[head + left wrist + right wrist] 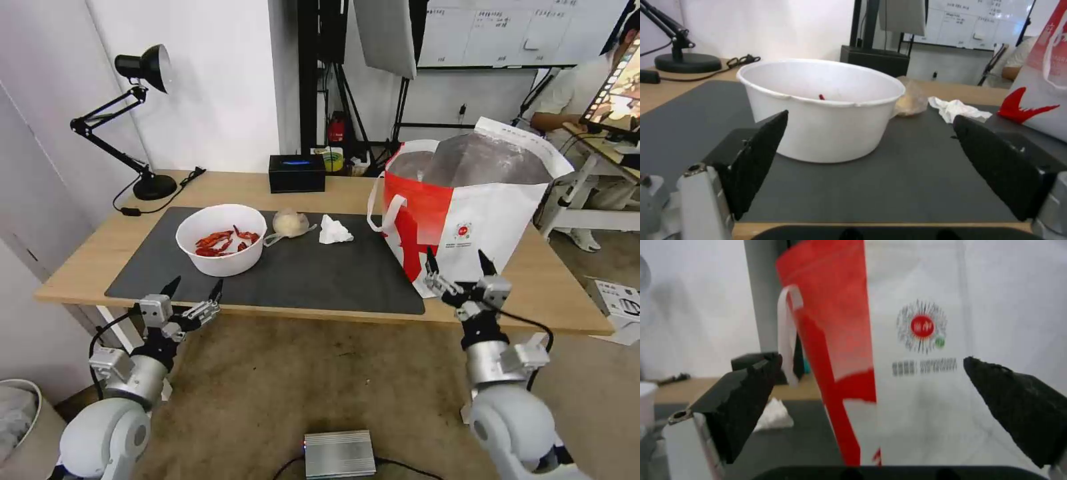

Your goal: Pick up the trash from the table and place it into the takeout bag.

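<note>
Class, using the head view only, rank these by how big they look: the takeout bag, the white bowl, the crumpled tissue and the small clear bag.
1. takeout bag
2. white bowl
3. small clear bag and crumpled tissue: these look about alike, so no ranking between them.

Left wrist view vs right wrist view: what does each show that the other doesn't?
Left wrist alone: the small clear bag behind the white bowl of red shells, the lamp base, and the open left gripper.

Right wrist alone: the takeout bag logo, and the open right gripper.

Both: crumpled white tissue, grey mat, bag's red panel.
</note>
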